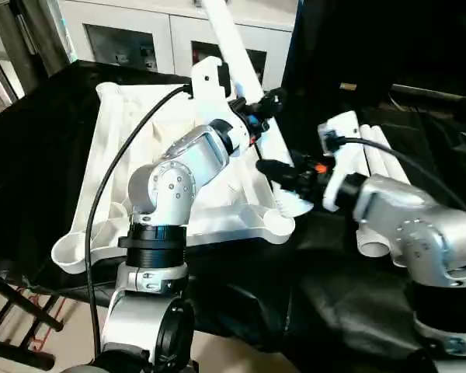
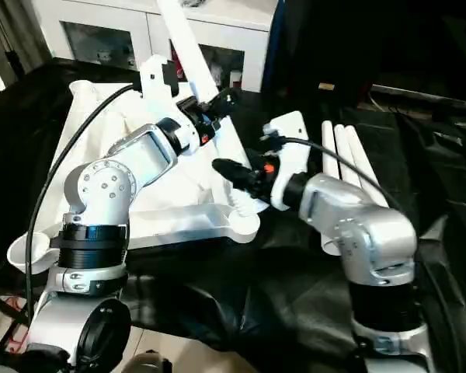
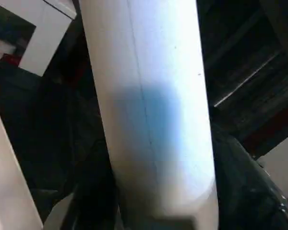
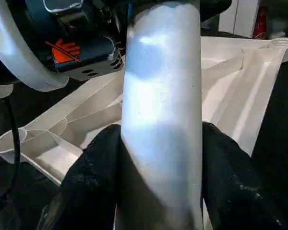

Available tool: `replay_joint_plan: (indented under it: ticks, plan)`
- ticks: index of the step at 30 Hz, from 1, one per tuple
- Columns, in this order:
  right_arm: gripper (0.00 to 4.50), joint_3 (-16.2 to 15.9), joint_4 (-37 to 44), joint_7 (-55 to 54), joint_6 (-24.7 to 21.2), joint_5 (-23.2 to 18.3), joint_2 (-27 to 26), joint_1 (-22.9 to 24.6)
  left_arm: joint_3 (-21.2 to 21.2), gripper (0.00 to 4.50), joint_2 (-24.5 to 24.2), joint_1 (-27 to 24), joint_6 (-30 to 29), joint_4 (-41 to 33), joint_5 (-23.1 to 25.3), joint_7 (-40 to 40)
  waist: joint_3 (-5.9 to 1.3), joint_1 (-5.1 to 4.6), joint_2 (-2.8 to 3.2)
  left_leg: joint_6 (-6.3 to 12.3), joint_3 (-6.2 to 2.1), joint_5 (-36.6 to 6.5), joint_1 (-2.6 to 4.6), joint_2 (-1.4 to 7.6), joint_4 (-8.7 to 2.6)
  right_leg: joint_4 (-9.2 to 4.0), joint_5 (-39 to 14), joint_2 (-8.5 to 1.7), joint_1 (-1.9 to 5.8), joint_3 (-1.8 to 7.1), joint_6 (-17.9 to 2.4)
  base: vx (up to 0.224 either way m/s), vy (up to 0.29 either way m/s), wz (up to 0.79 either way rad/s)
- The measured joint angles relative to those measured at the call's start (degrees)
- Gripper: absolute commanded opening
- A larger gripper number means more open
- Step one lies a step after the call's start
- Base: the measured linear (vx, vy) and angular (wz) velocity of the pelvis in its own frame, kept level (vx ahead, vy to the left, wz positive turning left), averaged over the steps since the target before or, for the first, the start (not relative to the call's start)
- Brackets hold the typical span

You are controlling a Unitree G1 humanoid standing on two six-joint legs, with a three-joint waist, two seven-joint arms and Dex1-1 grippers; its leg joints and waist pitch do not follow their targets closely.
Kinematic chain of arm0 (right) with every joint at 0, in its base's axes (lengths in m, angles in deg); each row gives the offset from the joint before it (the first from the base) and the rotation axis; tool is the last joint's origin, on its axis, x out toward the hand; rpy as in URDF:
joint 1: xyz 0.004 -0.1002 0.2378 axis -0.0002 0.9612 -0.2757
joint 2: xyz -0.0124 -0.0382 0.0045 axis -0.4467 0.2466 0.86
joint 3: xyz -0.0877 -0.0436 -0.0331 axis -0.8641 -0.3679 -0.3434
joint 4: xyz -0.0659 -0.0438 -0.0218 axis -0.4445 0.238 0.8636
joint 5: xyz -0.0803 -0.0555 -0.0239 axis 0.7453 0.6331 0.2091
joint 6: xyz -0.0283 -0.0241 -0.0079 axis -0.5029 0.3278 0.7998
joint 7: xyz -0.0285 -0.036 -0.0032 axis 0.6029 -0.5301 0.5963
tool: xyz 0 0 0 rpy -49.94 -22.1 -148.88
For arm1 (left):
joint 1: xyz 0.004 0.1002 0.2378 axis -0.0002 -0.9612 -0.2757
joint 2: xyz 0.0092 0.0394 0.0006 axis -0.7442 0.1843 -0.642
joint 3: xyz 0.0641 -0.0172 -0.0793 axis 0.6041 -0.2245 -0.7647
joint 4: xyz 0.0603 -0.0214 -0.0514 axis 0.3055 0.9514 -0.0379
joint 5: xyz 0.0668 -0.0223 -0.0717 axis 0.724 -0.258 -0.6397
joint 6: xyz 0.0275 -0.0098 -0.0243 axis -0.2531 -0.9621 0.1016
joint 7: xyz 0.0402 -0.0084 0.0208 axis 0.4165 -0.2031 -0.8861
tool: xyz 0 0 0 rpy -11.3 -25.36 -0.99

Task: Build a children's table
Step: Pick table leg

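A white plastic tabletop [image 1: 140,155] lies underside up on a black-draped bench [image 1: 31,163], its ribs and rounded corner sockets facing the camera. The near left corner socket hangs past the bench's front edge, and the robot's left forearm covers much of the tabletop's middle. One long white leg [image 1: 234,40] slants up from the tabletop's near right corner socket [image 1: 283,220] toward the far side, where its upper end is cut off by the top of the frame. The leg's lower end shows a spiral thread just above that socket, though whether it is seated cannot be made out. The left tool [image 1: 258,109] is clamped on this leg partway up; in the left wrist view the leg [image 3: 149,110] blocks nearly everything and the black fingers [image 3: 93,191] sit dim in shadow beside it. The right tool [image 1: 283,175] is clamped on the same leg lower down, near the socket; in the right wrist view both black fingers [image 4: 93,167] press against the tube's sides. Three more white legs [image 2: 349,159] lie side by side on the bench toward its right side, partly hidden behind the right arm. White cabinets [image 1: 151,35] stand beyond the bench's far edge.
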Motion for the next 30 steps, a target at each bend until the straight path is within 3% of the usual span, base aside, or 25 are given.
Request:
replay_joint_plan:
  ticks: [4, 5, 9, 11, 17, 20, 25, 26, 30]
  plan:
    - [1.91, -1.04, 0.01, -0.94, 0.95, 0.62, -0.06, 0.0, -0.3, 2.06, 0.03, 0.0, 0.04, -0.01, -1.0, -0.24, 0.0, -0.02, 0.01, 0.0, 0.0, 0.0, 0.01, 0.0, 0.0, 0.0, 0.0, 0.0, 0.0, 0.0, 0.03, 0.0, 0.0, 0.0]
    - [2.61, -1.31, 0.06, -1.02, 1.21, 1.22, -0.15, 0.0, -0.33, 2.02, 0.03, 0.0, 0.07, -0.01, -1.1, -0.25, 0.0, -0.03, 0.01, -0.01, 0.0, 0.01, 0.01, 0.0, 0.0, 0.0, -0.01, 0.0, 0.0, 0.0, 0.07, 0.0, 0.0, 0.0]
    - [2.63, -0.22, 0.06, -0.33, 1.03, -0.53, -1.28, -0.01, 0.36, 2.0, -0.17, -0.01, 0.85, 0.15, -1.02, 2.24, 0.0, 0.01, 0.01, -0.01, -0.01, 0.01, 0.01, 0.0, 0.0, -0.03, -0.01, 0.0, 0.01, 0.0, 0.1, 0.0, 0.0, 0.0]
    - [3.04, 0.71, 0.06, 1.33, 0.89, -1.98, -0.41, -0.01, 2.61, 1.92, -2.58, -0.04, 1.1, 0.31, -0.96, 8.14, 0.01, 0.08, 0.02, 0.0, -0.01, 0.01, -0.01, 0.0, 0.0, -0.07, -0.07, 0.0, 0.0, 0.0, 0.23, 0.0, 0.0, 0.0]
    - [3.04, 3.03, 1.15, 9.46, -0.66, -8.28, 4.73, 1.31, 7.59, 1.88, -9.11, -0.14, -0.93, -0.71, -3.54, 22.2, -0.01, 0.06, 0.05, 0.02, 0.01, -0.01, 0.01, 0.0, -0.02, -0.08, 0.1, 0.0, 0.01, 0.01, -0.04, 0.0, 0.0, 0.0]
    - [3.04, 3.24, 2.45, 13.33, -2.41, -10.59, 6.8, 2.67, 7.63, 1.88, -11.89, -0.29, -2.72, -2.9, -6.05, 28.16, -0.04, -0.14, 0.12, 0.03, 0.03, -0.01, 0.02, 0.0, -0.01, -0.07, 0.12, 0.0, 0.0, 0.02, -0.09, 0.0, 0.0, 0.0]
    - [3.04, 2.29, 4.61, 16.14, -3.39, -12.4, 8.53, 4.05, 7.53, 1.88, -11.56, -0.29, -3.69, -4.33, -9.22, 33.05, -0.05, 0.12, 0.14, 0.04, 0.03, 0.03, 0.06, 0.0, 0.01, -0.07, 0.12, 0.0, 0.05, 0.02, -0.07, 0.0, 0.0, 0.0]
    - [2.75, 1.75, 4.6, 16.47, -3.43, -12.37, 8.89, 4.35, 7.36, 1.88, -11.59, -0.29, -3.78, -4.57, -9.98, 33.78, -0.05, 0.09, 0.14, 0.04, 0.04, 0.04, 0.06, 0.0, 0.02, -0.07, 0.1, 0.0, 0.06, 0.02, -0.02, 0.0, 0.0, 0.0]
    - [2.58, 0.73, 4.59, 16.63, -3.41, -12.65, 9.18, 4.48, 7.38, 1.88, -12.0, -0.31, -4.04, -4.6, -10.72, 34.84, -0.06, 0.03, 0.15, 0.02, 0.04, 0.07, 0.08, 0.01, 0.02, -0.07, 0.04, 0.0, 0.06, 0.02, 0.15, 0.0, 0.0, 0.0]
